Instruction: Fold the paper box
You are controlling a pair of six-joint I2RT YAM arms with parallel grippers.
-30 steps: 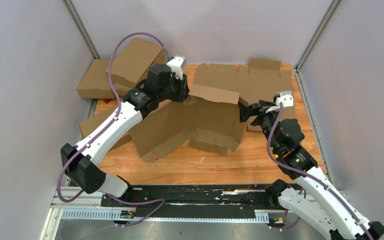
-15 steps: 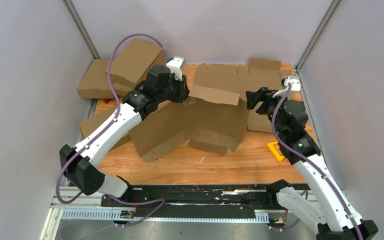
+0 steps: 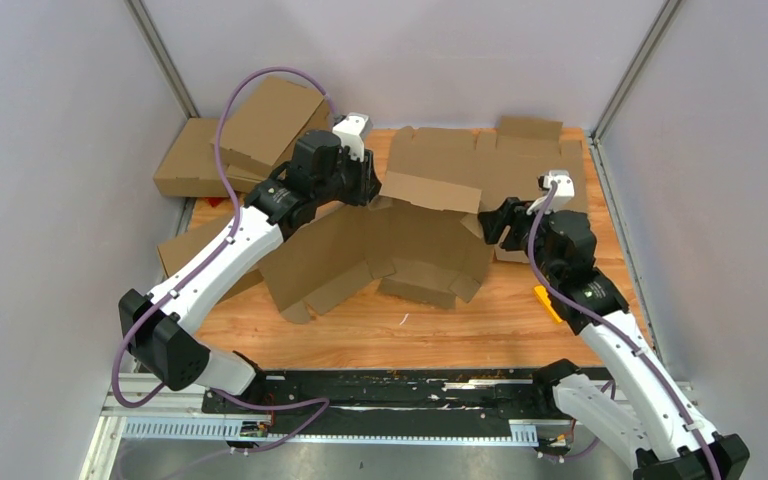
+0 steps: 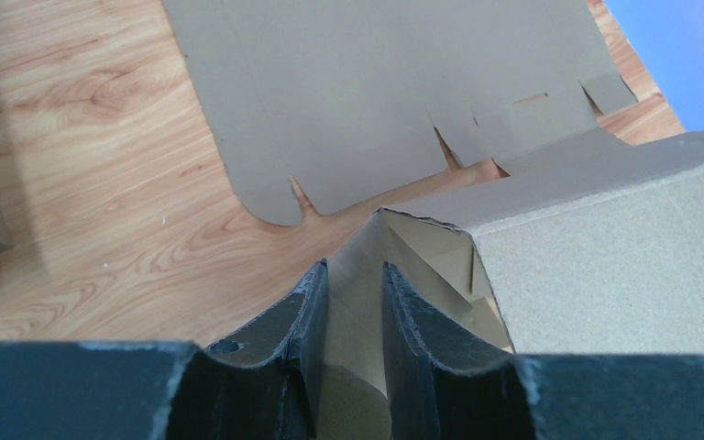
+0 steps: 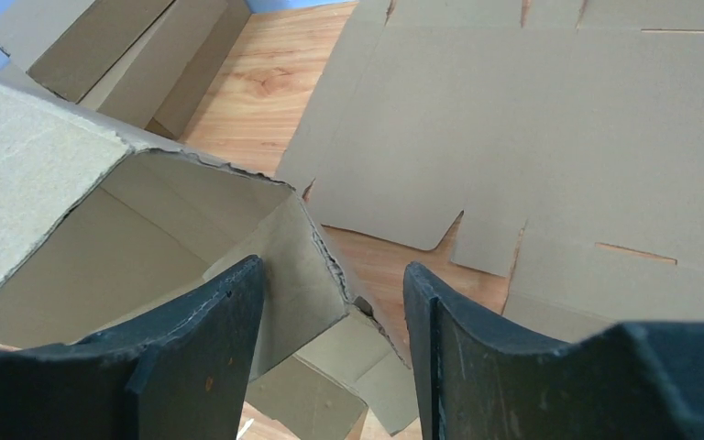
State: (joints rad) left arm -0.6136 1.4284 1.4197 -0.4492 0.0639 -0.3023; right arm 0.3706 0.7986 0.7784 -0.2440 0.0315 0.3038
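Note:
The paper box is brown die-cut cardboard, half folded in the middle of the wooden table, with one long panel raised. My left gripper is partly open at the left end wall of that raised part. In the left wrist view a cardboard flap shows through the gap in my left gripper. My right gripper is at the box's right corner with its jaws open. In the right wrist view the corner flap lies against the left finger of my right gripper, and the right finger stands clear of it.
Flat die-cut cardboard sheets lie at the back of the table behind the box. Other brown boxes are stacked at the back left. A small orange object lies near the right edge. Grey walls enclose three sides.
The right gripper swung back and right away from the box, then returned to its right corner with its jaws narrowing. The left gripper and the box held still.

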